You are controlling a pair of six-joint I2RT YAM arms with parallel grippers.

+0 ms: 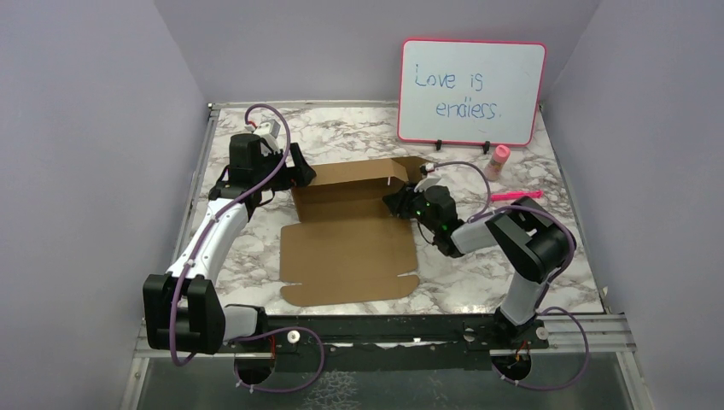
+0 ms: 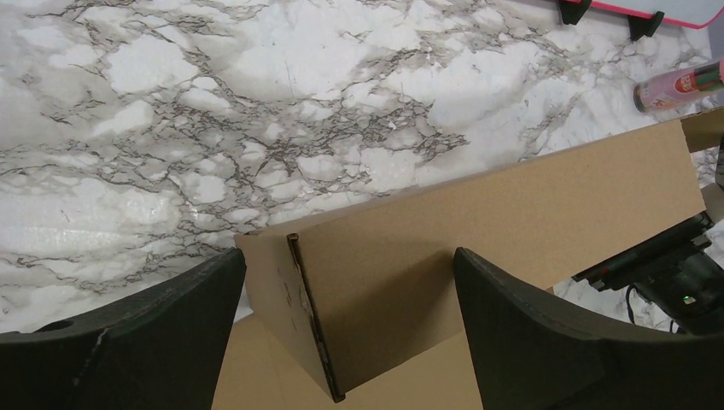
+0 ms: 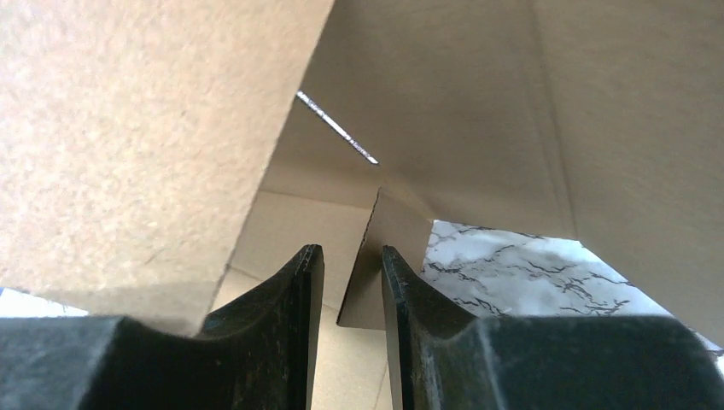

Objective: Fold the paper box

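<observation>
Marble table under both pincers. Paper box lies as a mostly flat sheet, long axis running from the arm bases towards the far wall. Its flat part sits on the base side of both pincers. Its far panel stands upright and spans straight from one pincer to the other, with the rounded-notch flap end pointing back at the bases.

Whiteboard stands beyond the right pincer.

Left arm stretches forward, its wrist turned in towards the box. Right arm is bent sharply at the elbow, its forearm reaching left.

Left gripper is spread wide and holds nothing. The upright panel's left corner sits between its fingers, clear of both.

Right gripper has its jaws a slim gap apart. A small side flap stands in that gap, close to one finger with a gap on the other side, so it is not pinched.

Pink bottle and pink marker sit just outboard of the right pincer.
</observation>
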